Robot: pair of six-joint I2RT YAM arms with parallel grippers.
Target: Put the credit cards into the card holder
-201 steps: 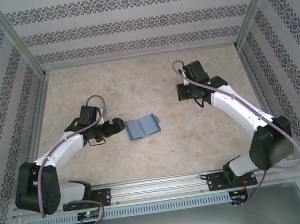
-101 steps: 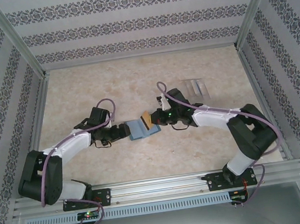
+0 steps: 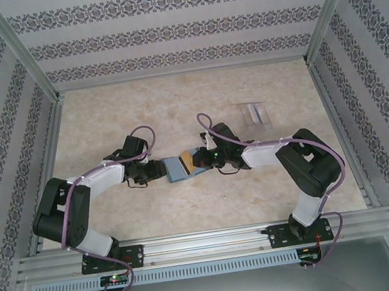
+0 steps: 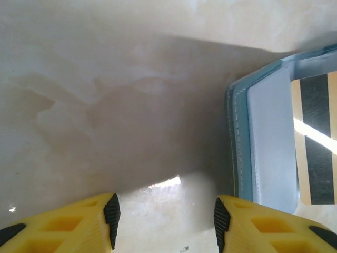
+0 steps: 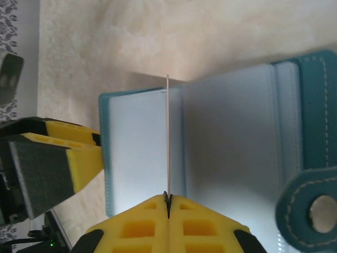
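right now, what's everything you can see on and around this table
card holder: one, teal-blue, lying open at the table's middle
credit card: one, tan with black stripes, held on edge over the open card holder
clear stand: one, transparent, far right part of the table
table: one, beige marbled
walls: three, grey-white patterned, around the table
left tool: one, yellow fingers, jaws apart, at the card holder's left edge
right tool: one, yellow fingers, shut on the credit card
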